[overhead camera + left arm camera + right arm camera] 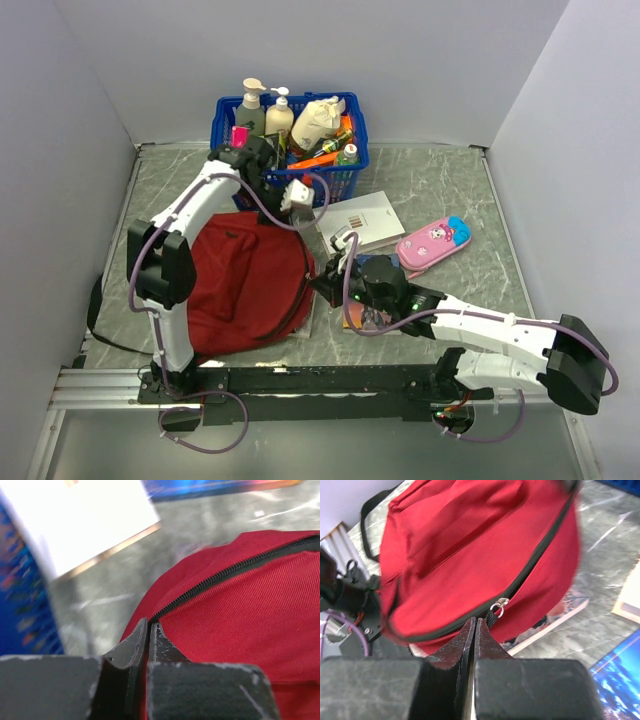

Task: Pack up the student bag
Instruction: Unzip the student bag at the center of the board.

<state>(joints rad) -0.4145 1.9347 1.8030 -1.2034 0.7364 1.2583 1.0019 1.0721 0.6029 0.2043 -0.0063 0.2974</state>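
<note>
The student bag (240, 285), dark red with a black zipper, lies on the table left of centre, bulging up. My left gripper (299, 212) is at the bag's far right edge. In the left wrist view the left gripper (149, 624) is shut where the zipper (225, 572) ends, with red fabric (250, 620) pinched between the fingers. My right gripper (322, 283) is at the bag's right side. In the right wrist view the right gripper (476, 620) is shut against the bag (460, 545). The black zipper pull (495, 612) with its silver ring runs taut into the fingertips.
A blue basket (343, 182) of bottles stands at the back. A white book (365, 220) and a pink pencil case (433, 242) lie right of the bag. A patterned book (560, 615) lies partly under the bag. A black strap (95, 310) trails off the bag's left side.
</note>
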